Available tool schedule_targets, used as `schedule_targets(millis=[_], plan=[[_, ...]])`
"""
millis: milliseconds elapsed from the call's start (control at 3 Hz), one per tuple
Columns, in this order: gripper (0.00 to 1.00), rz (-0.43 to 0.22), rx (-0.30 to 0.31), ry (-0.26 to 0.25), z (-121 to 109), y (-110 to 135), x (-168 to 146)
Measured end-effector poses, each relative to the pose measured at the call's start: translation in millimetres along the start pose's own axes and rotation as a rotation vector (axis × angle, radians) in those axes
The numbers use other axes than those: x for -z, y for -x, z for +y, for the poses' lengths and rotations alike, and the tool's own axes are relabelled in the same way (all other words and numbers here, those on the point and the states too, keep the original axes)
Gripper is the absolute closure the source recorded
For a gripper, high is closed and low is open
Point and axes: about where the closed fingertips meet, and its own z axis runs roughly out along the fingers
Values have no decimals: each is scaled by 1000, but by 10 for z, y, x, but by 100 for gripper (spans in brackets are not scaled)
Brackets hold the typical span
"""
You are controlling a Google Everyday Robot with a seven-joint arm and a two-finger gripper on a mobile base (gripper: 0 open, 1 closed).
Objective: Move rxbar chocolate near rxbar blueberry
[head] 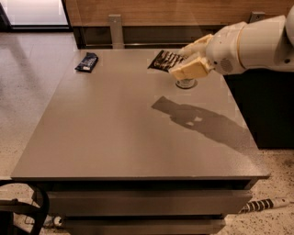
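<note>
From the one camera view, the white arm (257,43) reaches in from the right side over the far part of the grey tabletop (115,137). At its end the gripper (181,60) hangs in the air above the tabletop. Its two cream-coloured fingers (190,70) are clenched on one end of the black snack bar (164,60). The bar sticks out to the left of the fingers, tilted, with its white lettering stripes facing up. It touches nothing but the fingers and is clear of the tabletop.

Just beneath the fingers the bottom of a can (186,84) stands on the tabletop. The rest of the can is hidden behind the fingers, so I cannot tell whether they touch it. Nearer to me than the fingers and a little to their right, a dark shadow (197,119) of the arm and bar lies across the grey surface, well apart from the bar itself.

The dark blue snack bar (87,62) lies flat on the tabletop well to the left of the fingers, near the far left corner. It is about as far back as they are, and bare tabletop lies between it and the black bar. Beyond the fingers, past the far edge, runs a wooden wall (161,11). A speckled floor (27,92) spreads out far to their left.
</note>
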Motion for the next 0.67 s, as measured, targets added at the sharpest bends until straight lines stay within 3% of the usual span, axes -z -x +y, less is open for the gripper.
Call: schedule_targets(millis=[333, 667], plan=[[100, 36, 48, -24, -125, 369, -84], [100, 30, 52, -54, -204, 657, -278]])
